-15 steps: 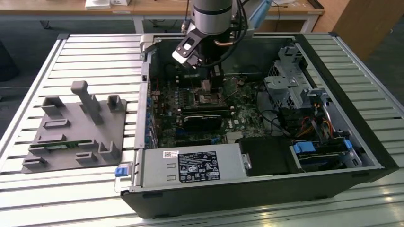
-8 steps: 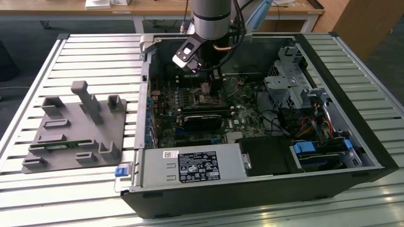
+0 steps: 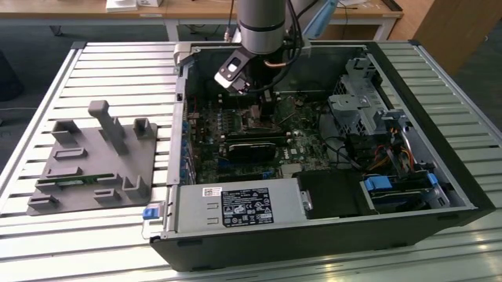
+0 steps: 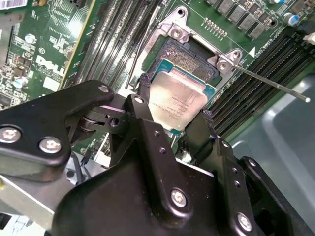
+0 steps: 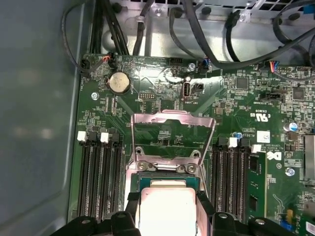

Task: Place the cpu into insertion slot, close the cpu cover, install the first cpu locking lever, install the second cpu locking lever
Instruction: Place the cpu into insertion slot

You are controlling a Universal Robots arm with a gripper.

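Square silvery cpu (image 4: 177, 101) between black jaws, above dark insertion slot (image 4: 189, 54)

An open black computer case (image 3: 314, 244) lies on the slatted worktop (image 3: 86, 235), toward its edge on the exterior view's right. A grey holder plate (image 3: 79, 176) rests beside it, near the opposite edge.
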